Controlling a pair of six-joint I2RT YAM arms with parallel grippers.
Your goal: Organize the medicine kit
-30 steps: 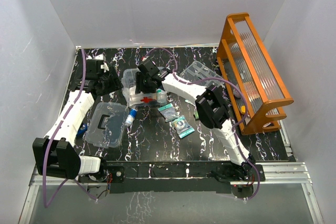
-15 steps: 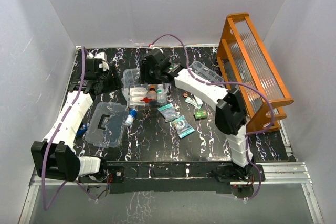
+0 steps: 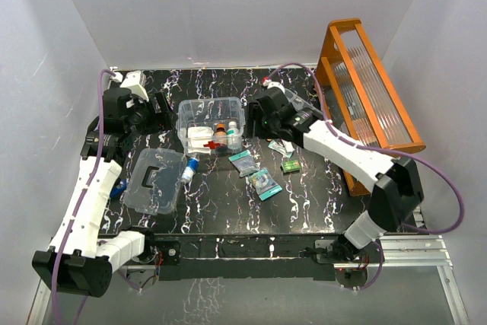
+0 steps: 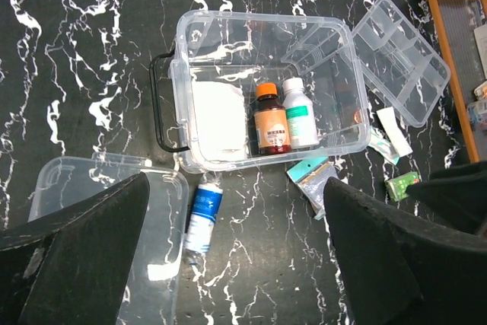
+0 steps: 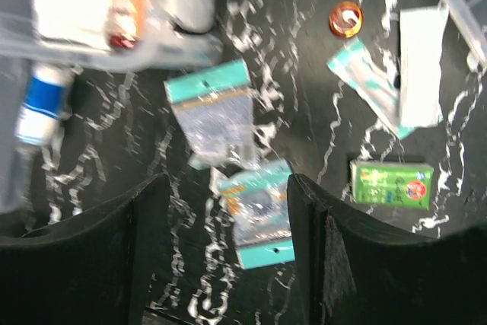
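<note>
The medicine kit box stands open at the back middle of the table. It holds an orange-capped brown bottle, a white bottle and a white pad. Its clear lid lies to the front left, handle up. The divided tray lies right of the box. My left gripper hangs open, high and left of the box. My right gripper is open just right of the box, above a teal packet; nothing is held.
A blue-and-white bottle lies between lid and box. Two teal packets, a green box, a copper ring and sachets lie in front of the box. The orange rack lines the right edge.
My right gripper has come out of the box and moved right, leaving the bottles inside. The left gripper has risen. Both jaws have widened.
</note>
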